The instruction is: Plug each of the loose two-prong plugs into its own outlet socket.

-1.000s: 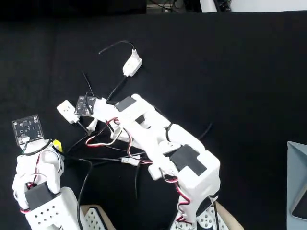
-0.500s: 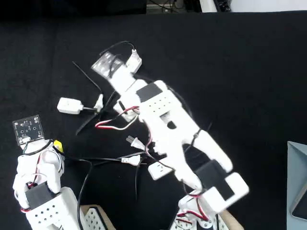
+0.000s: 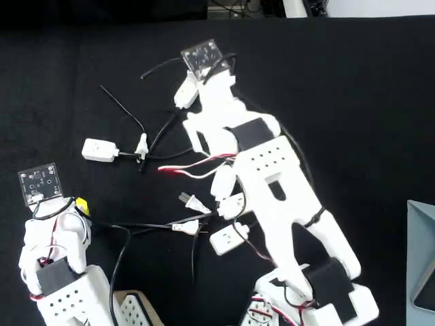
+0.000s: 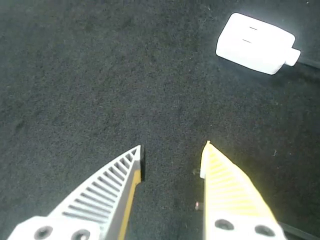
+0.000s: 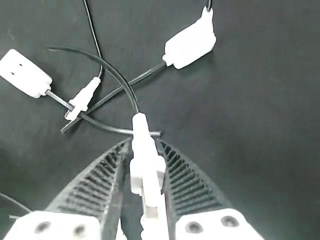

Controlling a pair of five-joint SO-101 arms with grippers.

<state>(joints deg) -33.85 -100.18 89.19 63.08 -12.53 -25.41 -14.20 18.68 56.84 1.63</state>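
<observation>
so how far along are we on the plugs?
Nothing looks plugged in yet: the socket by the open left tool shows empty slots. In hand: the right tool is shut on a white plug. Left: seating that one, plus a loose plug and a second plug lying free.

High camera overlooks table (image 3: 353, 102); wrist cameras look close.
</observation>
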